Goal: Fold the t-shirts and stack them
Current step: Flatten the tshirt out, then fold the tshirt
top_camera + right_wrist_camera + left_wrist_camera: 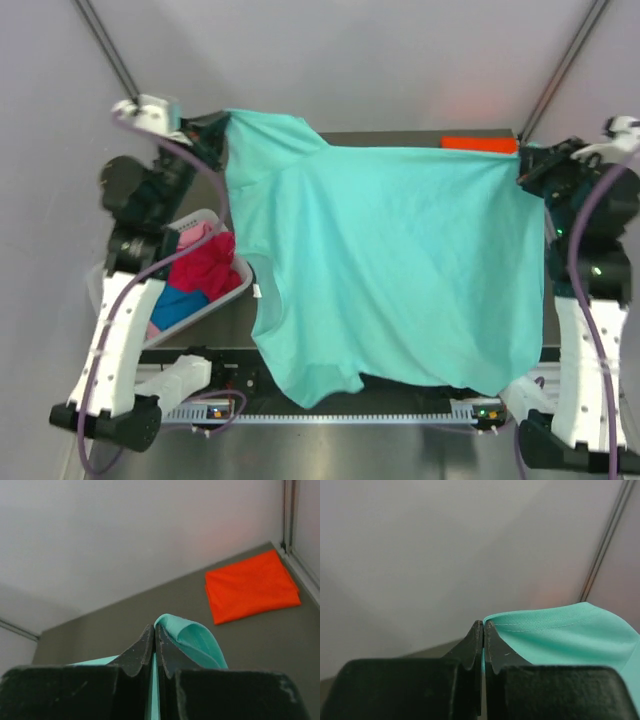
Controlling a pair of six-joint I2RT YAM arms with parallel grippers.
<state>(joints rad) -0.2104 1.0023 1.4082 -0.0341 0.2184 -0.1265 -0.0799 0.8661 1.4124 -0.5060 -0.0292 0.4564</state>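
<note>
Soft teal cloth t-shirt, gripped by left tool and right tool, should be lowered level and taut onto the counter.

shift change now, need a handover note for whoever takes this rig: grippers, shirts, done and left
Left gripper: shut on the teal t-shirt at one edge.
Right gripper: shut on its opposite edge; the shirt hangs spread between them over the table.
Done: orange t-shirt lies folded at the far right.
Left: fold and stack the teal one, then the magenta-red shirt, blue shirt and pink shirt in the basket.
</note>
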